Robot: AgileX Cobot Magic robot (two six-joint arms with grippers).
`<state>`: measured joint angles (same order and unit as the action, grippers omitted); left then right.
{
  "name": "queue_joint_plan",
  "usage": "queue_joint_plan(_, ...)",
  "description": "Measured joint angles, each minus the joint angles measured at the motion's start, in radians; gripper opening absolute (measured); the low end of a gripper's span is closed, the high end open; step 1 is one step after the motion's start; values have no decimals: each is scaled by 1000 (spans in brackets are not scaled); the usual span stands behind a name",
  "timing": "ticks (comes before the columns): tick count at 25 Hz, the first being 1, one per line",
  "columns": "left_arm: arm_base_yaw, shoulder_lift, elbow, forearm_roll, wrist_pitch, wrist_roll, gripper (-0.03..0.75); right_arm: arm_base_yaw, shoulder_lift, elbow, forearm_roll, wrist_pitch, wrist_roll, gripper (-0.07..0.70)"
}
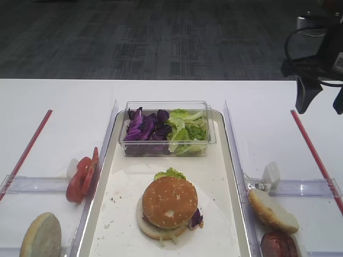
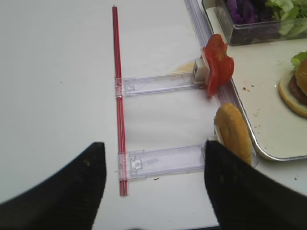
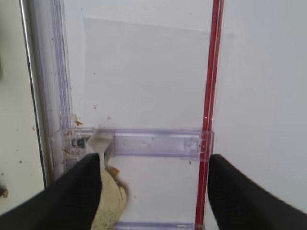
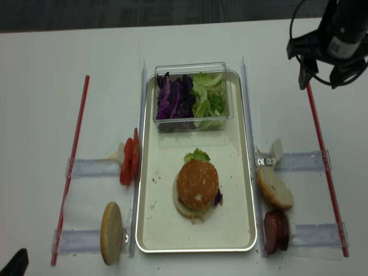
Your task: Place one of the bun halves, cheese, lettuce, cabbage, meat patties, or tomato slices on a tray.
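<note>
The sesame bun top (image 1: pixel 170 201) caps a stacked burger on the silver tray (image 1: pixel 228 176), with lettuce (image 1: pixel 169 173) and cabbage (image 1: pixel 195 218) poking out beneath it. More cabbage (image 1: pixel 144 128) and lettuce (image 1: pixel 187 130) fill a clear box. Tomato slices (image 1: pixel 80 176) and a pale bun half (image 1: pixel 41 235) stand in the left rack. Another bun half (image 1: pixel 272 210) and a meat patty (image 1: pixel 278 245) stand in the right one. No cheese shows. My right gripper (image 3: pixel 158 191) hangs open and empty above the right rack's far end. My left gripper (image 2: pixel 153 182) is open and empty, left of its bun half (image 2: pixel 233 132).
Clear plastic racks (image 1: pixel 300 187) with red strips (image 1: pixel 313 150) flank the tray on both sides. The clear box (image 1: pixel 166 107) takes up the tray's far end. White table surrounds everything, and its far edge meets dark floor.
</note>
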<state>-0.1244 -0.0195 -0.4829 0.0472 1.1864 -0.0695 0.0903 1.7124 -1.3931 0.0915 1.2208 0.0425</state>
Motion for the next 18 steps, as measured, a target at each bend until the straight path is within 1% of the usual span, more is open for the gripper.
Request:
queue_joint_plan(10,0,0,0,0,0,0,422,0,-300,241,0,4,-2,491)
queue_joint_plan(18,0,0,0,0,0,0,422,0,-593,457,0,12,-5,491)
